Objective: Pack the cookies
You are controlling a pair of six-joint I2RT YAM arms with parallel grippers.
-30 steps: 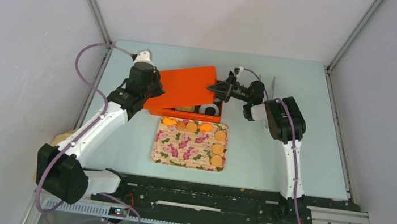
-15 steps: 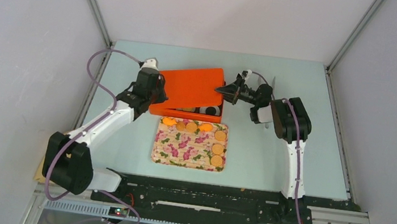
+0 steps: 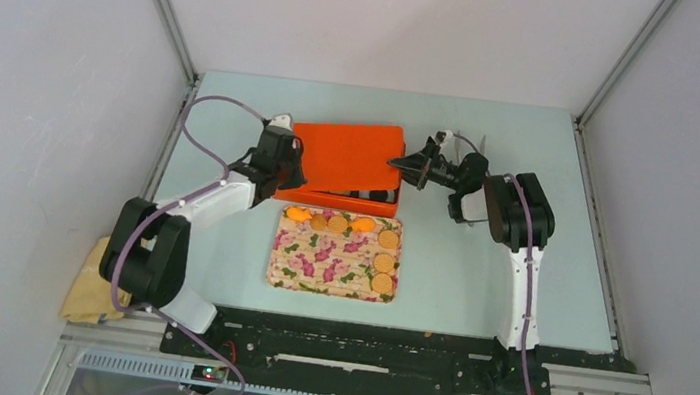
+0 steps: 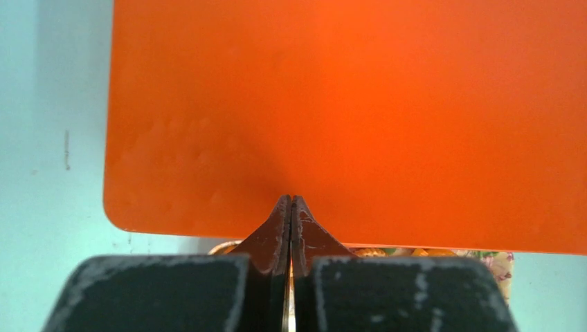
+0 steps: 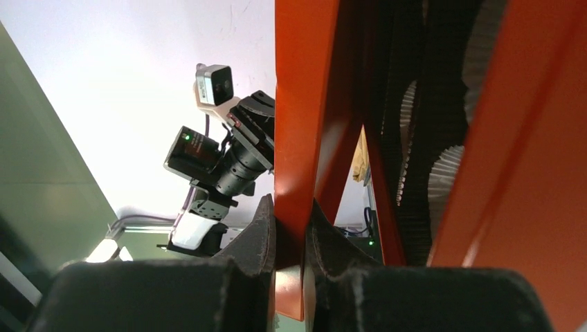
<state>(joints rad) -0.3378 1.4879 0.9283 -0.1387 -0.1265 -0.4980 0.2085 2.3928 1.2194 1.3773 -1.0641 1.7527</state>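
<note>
- Several golden-orange cookies (image 3: 384, 261) flat on a floral tray (image 3: 318, 264), just to the near side of the orange lid (image 3: 346, 152); one row along the tray edge closest to the lid, the rest in a short column below the lid's right end.
- Same cookies and a strip of tray in the left wrist view, peeping out under the lid's near edge.
- Orange lid almost level over the orange box base (image 5: 526, 207), slightly skewed; narrow dark gap along the lid's near side, contents there too small to identify from above.
- Left gripper (image 4: 291, 202) at the lid's left near edge: fingers pressed tight together with nothing between them, tips touching the lid's rim.
- Right gripper (image 5: 291, 214) at the lid's right edge: clenched on the lid, one finger against each face of the thin orange sheet.
- Ribbed paper cups (image 5: 443, 173) under the lid, between it and the base wall, seen edge-on in the right wrist view.
- Yellow cloth (image 3: 94, 277) well apart from the lid, off to its left and nearer the arm bases.
</note>
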